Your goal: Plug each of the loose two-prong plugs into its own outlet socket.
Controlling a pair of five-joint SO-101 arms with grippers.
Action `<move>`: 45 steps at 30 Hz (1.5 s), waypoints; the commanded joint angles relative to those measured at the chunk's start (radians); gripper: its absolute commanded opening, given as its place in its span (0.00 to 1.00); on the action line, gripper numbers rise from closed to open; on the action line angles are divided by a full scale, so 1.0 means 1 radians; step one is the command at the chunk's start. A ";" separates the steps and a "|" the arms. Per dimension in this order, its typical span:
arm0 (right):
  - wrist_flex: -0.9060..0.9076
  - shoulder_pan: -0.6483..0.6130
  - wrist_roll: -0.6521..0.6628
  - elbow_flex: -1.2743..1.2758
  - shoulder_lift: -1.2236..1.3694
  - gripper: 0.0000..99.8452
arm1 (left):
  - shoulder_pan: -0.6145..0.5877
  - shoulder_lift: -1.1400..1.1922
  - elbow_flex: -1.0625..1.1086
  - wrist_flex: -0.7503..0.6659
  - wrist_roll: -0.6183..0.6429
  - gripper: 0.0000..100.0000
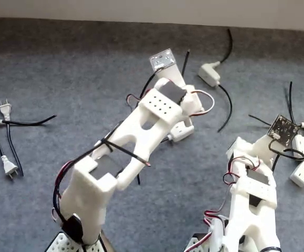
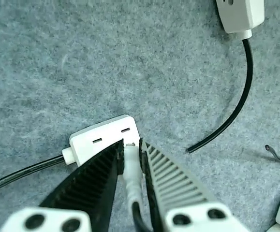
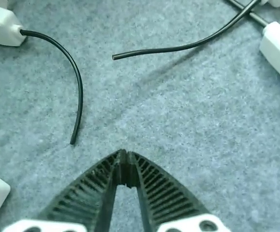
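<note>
Grey felt table (image 1: pixel 62 63). My left end effector (image 2: pixel 130 147) is clamped on a white plug (image 2: pixel 131 169) touching a socket (image 2: pixel 101 140), not seated I think. Right end effector (image 3: pixel 125 166) pinched, empty. Three plugs (image 1: pixel 4 109) lie loose, well apart from spare sockets (image 1: pixel 303 173).

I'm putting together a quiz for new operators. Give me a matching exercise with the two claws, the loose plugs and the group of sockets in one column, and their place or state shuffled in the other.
Column one:
1. left claw
2. right claw
3. three loose plugs
4. three sockets

Column two:
A. lying at the high view's right edge
B. shut, holding nothing
C. shut on a white plug, its tip at a white socket
D. lying at the high view's left side

Pairs: 1-C, 2-B, 3-D, 4-A
</note>
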 commanded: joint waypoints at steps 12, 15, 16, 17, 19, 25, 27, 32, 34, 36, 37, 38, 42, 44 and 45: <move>-0.002 -0.007 -0.009 -0.012 -0.005 0.01 | 0.012 0.202 -0.309 0.133 0.048 0.01; -0.002 -0.007 -0.009 -0.012 -0.005 0.01 | -0.001 0.202 -0.309 0.133 0.083 0.01; -0.002 -0.007 -0.009 -0.012 -0.005 0.01 | -0.001 0.202 -0.309 0.133 0.083 0.01; -0.002 -0.007 -0.009 -0.012 -0.005 0.01 | -0.002 0.203 -0.309 0.133 0.084 0.01; -0.002 -0.007 -0.009 -0.012 -0.005 0.01 | -0.002 0.208 -0.309 0.140 0.086 0.01; -0.002 -0.007 -0.009 -0.012 -0.005 0.01 | -0.002 0.211 -0.303 0.195 0.118 0.01; -0.002 -0.007 -0.009 -0.012 -0.005 0.01 | -0.004 0.211 -0.302 0.204 0.141 0.01; -0.002 -0.007 -0.009 -0.012 -0.005 0.01 | -0.005 0.213 -0.266 0.196 0.150 0.01; -0.002 -0.007 -0.009 -0.012 -0.005 0.01 | -0.005 0.213 -0.265 0.189 0.153 0.01; -0.002 -0.007 -0.009 -0.012 -0.005 0.01 | -0.004 0.213 -0.265 0.153 0.158 0.01; -0.002 -0.007 -0.009 -0.012 -0.005 0.01 | -0.004 0.213 -0.265 0.143 0.173 0.01; -0.002 -0.007 -0.009 -0.012 -0.005 0.01 | -0.005 0.214 -0.265 0.138 0.189 0.01; -0.002 -0.007 -0.009 -0.012 -0.005 0.01 | -0.005 0.260 -0.271 0.112 0.199 0.01; -0.002 -0.007 -0.009 -0.012 -0.005 0.01 | -0.005 0.285 -0.271 0.092 0.198 0.01; -0.002 -0.007 -0.009 -0.012 -0.005 0.01 | -0.005 0.292 -0.271 0.092 0.196 0.01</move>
